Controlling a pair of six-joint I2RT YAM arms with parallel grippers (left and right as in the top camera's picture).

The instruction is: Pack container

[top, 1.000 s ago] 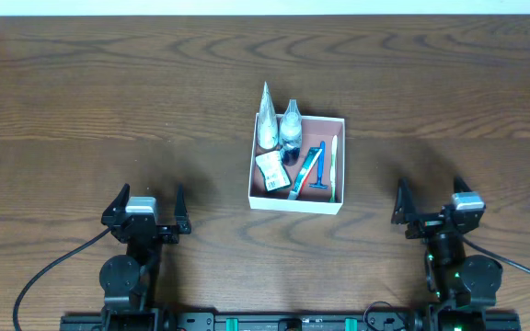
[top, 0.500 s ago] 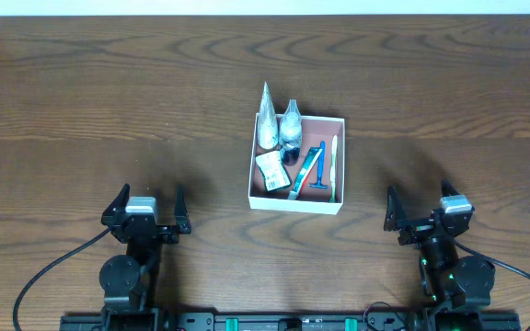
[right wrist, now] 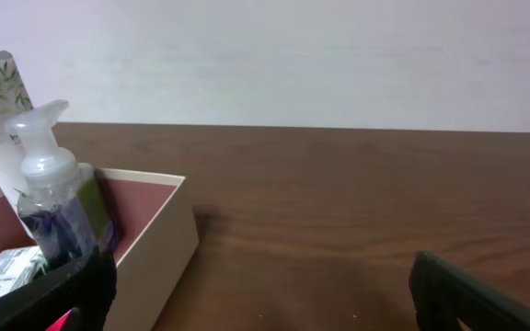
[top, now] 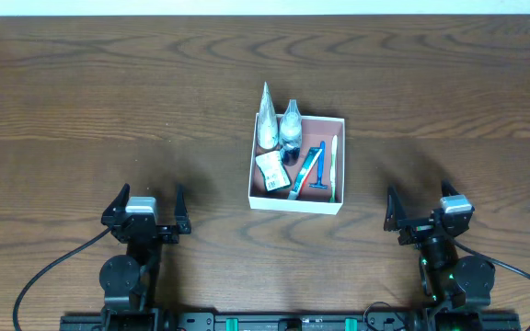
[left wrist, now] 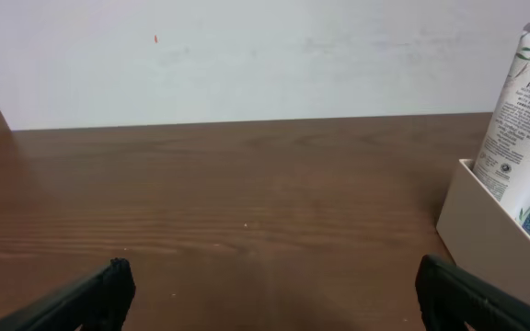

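Note:
The container [top: 339, 204], a white-walled square box with a reddish floor, sits mid-table. It holds a white tube [top: 266, 119], a small clear bottle [top: 291, 124], a small white packet [top: 270, 168], a blue razor [top: 319, 167], a blue-green item and a white stick along its right wall. My left gripper [top: 146, 204] is open and empty at the front left, well apart from the box. My right gripper [top: 421, 210] is open and empty at the front right. The left wrist view shows the box wall [left wrist: 486, 230] and tube [left wrist: 521, 119]. The right wrist view shows the box [right wrist: 159, 244] and bottle [right wrist: 51, 198].
The dark wooden table [top: 109, 110] runs to a white wall at the back. The arm bases and cables lie along the front edge.
My right gripper has drawn back toward the front edge and slightly left since a second ago, then held still. The left arm and the box contents have not moved.

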